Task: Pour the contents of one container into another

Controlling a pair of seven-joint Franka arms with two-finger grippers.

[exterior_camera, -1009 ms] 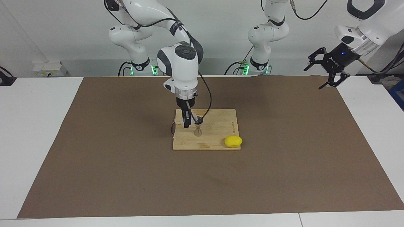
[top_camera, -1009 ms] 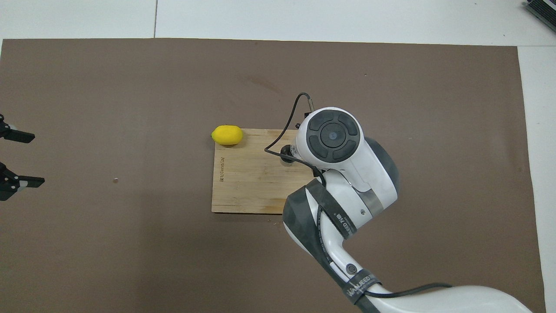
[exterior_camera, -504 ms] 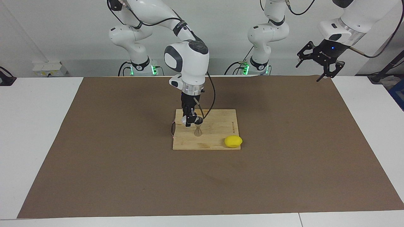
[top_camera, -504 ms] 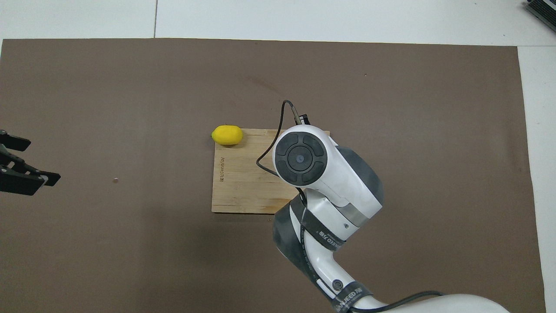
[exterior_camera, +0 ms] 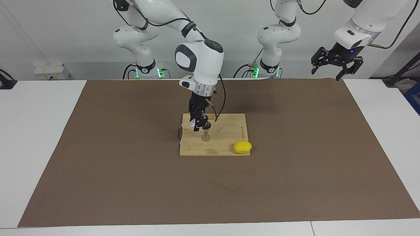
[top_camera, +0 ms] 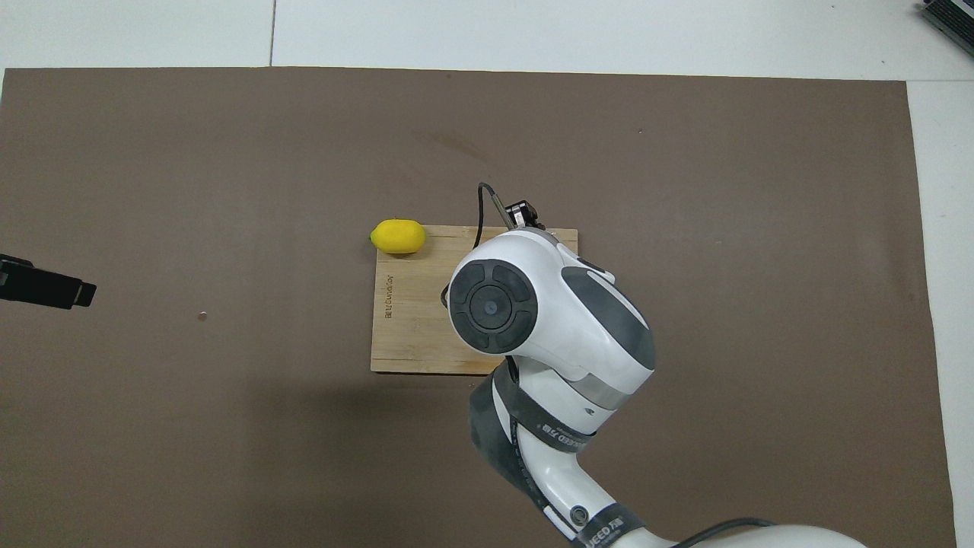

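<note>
Clear cup (exterior_camera: pixel 193 124), ribbed and squat, is clamped in the right gripper (exterior_camera: pixel 198 126), tipped over the mouth of the silver jigger (exterior_camera: pixel 206 134); from above both are hidden under the arm's wrist. The jigger stands upright on the wooden cutting board (exterior_camera: pixel 229 131), about mid-table, on the part of the board toward the right arm's end.

To pour well, I'd say the cup's lip should stay right over the middle of the jigger's narrow top cone while the wrist rolls slowly, since the opening looks small and anything off-centre would spill onto the board. The jigger's waist is thin and nothing steadies it, so the cup should not knock its rim. Whether anything is flowing I cannot make out.

The left gripper (exterior_camera: pixel 336 62) waits with its fingers spread and holding nothing, raised over the middle of the mat's edge at the left arm's end of the table.

Counting: one clear cup, one jigger, one cutting board, one yellow lemon (exterior_camera: pixel 242 147) resting at the board's corner farthest from the robots, toward the left arm's end, one brown mat (exterior_camera: pixel 295 164), two arms.
</note>
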